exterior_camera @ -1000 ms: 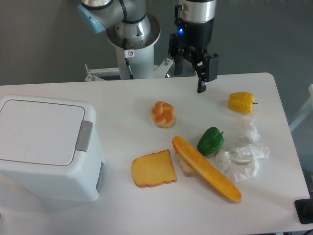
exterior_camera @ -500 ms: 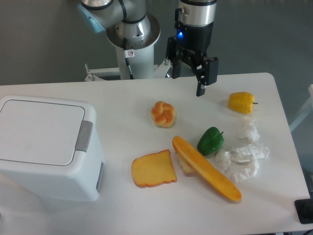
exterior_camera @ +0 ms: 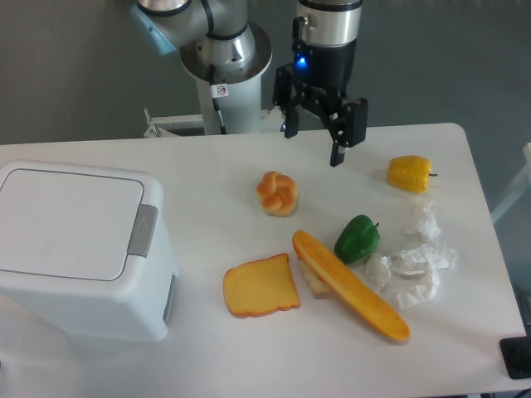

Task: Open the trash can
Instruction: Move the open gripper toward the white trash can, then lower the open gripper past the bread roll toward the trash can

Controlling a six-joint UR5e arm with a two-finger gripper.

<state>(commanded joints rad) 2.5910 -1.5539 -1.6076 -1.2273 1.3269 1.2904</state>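
Smooth white plastic trash can [exterior_camera: 79,249], boxy with rounded corners, at 9 o'clock on the desk [exterior_camera: 207,178]; flat lid shut, grey rectangular latch [exterior_camera: 143,230] facing 3 o'clock. Hand [exterior_camera: 311,143] at 12 o'clock, raised above the far desk edge, fingers spread apart, holding nothing, well apart from the can.
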